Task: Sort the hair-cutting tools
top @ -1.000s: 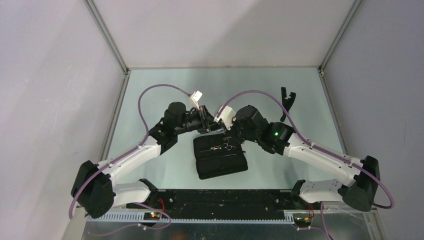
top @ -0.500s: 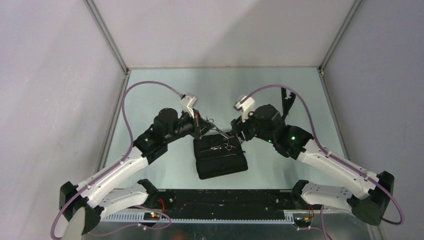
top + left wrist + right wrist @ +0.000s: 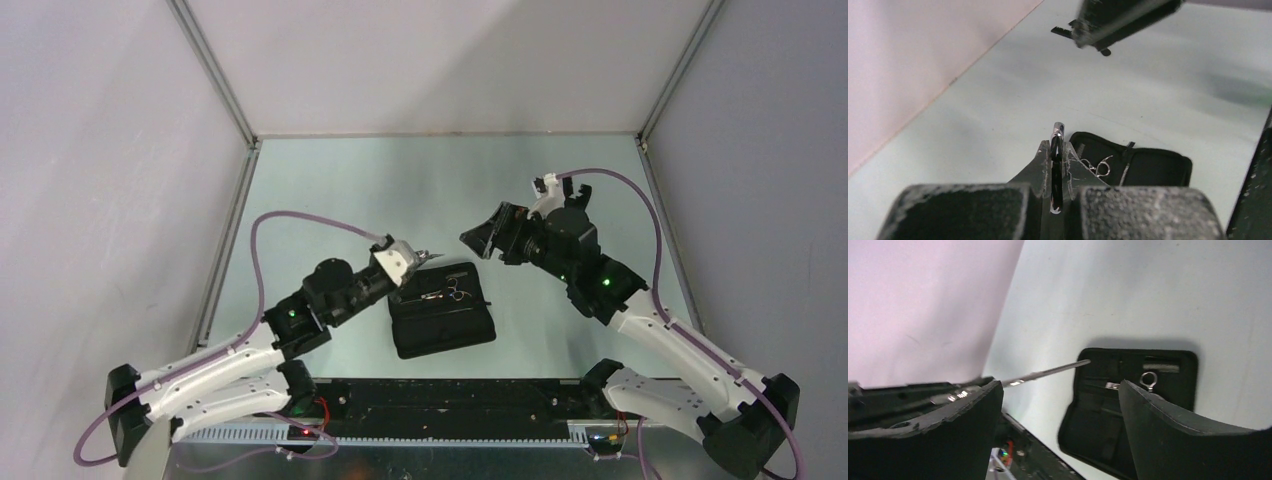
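Observation:
My left gripper (image 3: 412,260) is shut on a slim silver pair of scissors (image 3: 436,253), held above the left far corner of the open black case (image 3: 445,330). In the left wrist view the scissors (image 3: 1058,135) stand edge-on between the pads. A second pair of scissors (image 3: 452,293) lies inside the case, its rings showing (image 3: 1100,166) (image 3: 1148,380). My right gripper (image 3: 485,232) hangs open and empty above the table, right of the case's far end. In the right wrist view its gripper (image 3: 1059,385) has wide-apart fingers that frame the case (image 3: 1098,420) and the held blade (image 3: 1048,372).
The case (image 3: 1158,167) lies open in the near middle of the pale green table (image 3: 330,190). White walls with metal corner posts close in the left, right and back. The black base rail (image 3: 440,400) runs along the near edge.
My right gripper has opened, let go of the scissors and drawn back up and right. The left arm has pulled back toward the near left with the scissors in its grip.

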